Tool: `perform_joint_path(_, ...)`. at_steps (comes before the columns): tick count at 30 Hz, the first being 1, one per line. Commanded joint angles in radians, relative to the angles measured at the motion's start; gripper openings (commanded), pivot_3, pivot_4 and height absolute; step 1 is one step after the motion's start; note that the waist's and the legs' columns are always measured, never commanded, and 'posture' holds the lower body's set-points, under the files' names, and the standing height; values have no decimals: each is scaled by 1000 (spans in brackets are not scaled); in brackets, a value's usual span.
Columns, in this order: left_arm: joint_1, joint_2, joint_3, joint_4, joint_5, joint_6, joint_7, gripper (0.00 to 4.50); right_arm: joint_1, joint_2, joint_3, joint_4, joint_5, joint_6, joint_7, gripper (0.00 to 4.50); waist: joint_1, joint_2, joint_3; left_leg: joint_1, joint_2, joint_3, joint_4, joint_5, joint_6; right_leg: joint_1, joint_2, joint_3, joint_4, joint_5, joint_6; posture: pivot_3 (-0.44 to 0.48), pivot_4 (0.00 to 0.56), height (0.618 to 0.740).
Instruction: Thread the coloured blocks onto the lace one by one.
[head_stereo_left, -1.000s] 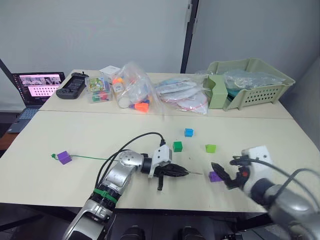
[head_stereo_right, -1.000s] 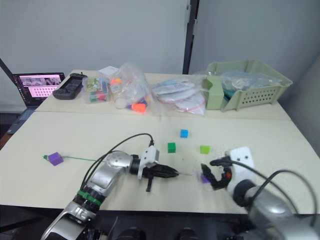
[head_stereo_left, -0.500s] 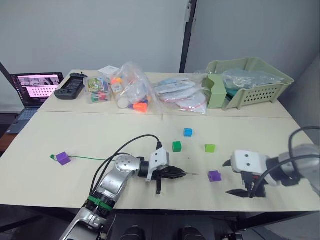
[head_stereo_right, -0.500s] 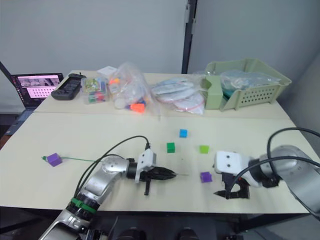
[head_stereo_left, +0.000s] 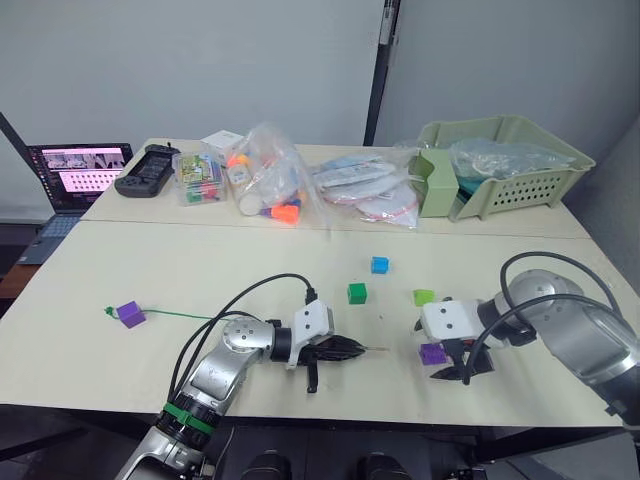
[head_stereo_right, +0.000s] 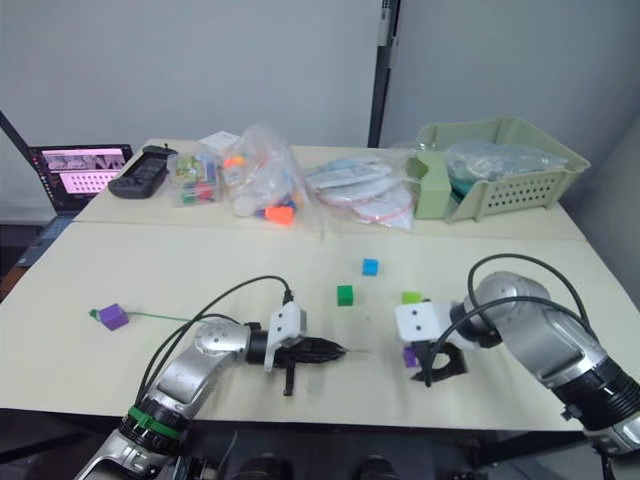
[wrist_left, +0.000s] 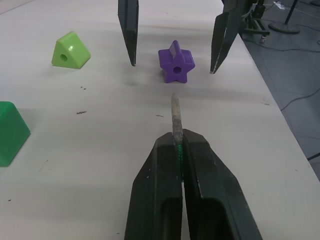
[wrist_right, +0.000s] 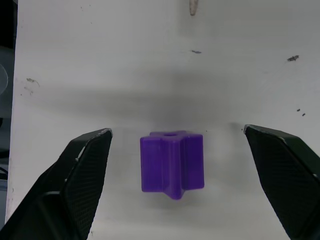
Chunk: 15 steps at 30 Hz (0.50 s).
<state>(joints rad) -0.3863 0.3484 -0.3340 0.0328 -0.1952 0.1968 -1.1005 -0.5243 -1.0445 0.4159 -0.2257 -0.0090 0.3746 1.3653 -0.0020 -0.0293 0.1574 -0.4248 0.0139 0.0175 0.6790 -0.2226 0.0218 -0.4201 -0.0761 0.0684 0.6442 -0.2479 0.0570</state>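
Note:
A purple star-shaped block (wrist_right: 172, 160) lies on the table between the two fingers of my open right gripper (wrist_right: 177, 131), which touches nothing. My left gripper (wrist_left: 177, 134) is shut on the lace (wrist_left: 174, 114), and the greyish tip points at the purple block (wrist_left: 176, 62) from a short way off. The green lace (head_stereo_left: 180, 317) runs left across the table to a second purple block (head_stereo_left: 129, 314) near its end. A lime green block (head_stereo_left: 423, 297), a dark green block (head_stereo_left: 356, 292) and a blue block (head_stereo_left: 379, 265) lie loose just beyond the grippers.
At the back of the table stand a laptop (head_stereo_left: 76, 172), a black controller (head_stereo_left: 147, 168), clear bags of toys (head_stereo_left: 268, 185) and a pale green basket (head_stereo_left: 500, 160). The table's front edge (head_stereo_left: 380, 415) runs close under both grippers.
The right gripper swung out to the right of the purple block and has come back to straddle it, still open. The left gripper has kept hold of the lace and hardly moved.

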Motion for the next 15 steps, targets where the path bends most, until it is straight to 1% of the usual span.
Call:
perform_joint_path(1, -9, 0, 5, -41, -13, 0, 6, 0, -8, 0, -10, -15, -30, 27, 0, 3257, 0, 0, 0, 0, 0, 0, 0, 0, 0, 0, 0, 0, 0, 0, 0, 0, 150, 734)
perform_joint_path(6, -16, -4, 5, -35, -15, -3, 4, 0, 5, -6, -12, -23, -53, 78, -5, 1537, 0, 0, 0, 0, 0, 0, 0, 0, 0, 0, 0, 0, 0, 0, 0, 0, 150, 734)
perform_joint_path(7, -18, -5, 5, -33, -14, -4, 4, 0, 6, -6, -12, -23, -56, 83, -6, 1310, 1, 0, 0, 0, 0, 0, 0, 0, 0, 0, 0, 0, 0, 0, 0, 0, 150, 734)
perform_joint_path(10, -26, -12, 4, -24, -15, -6, 4, 0, 9, 3, -16, -32, -56, 88, -14, 1312, 3, 0, 0, 0, 0, 0, 0, 0, 0, 0, 0, 0, 1, 0, 0, 0, 150, 734)
perform_joint_path(15, -50, -45, -11, 3, 3, -21, 22, 0, 9, 28, -43, -82, -29, 184, -37, 1312, 3, 0, 0, 0, 0, 0, 1, 0, 0, 0, 0, 0, 1, 0, 0, 0, 150, 734)
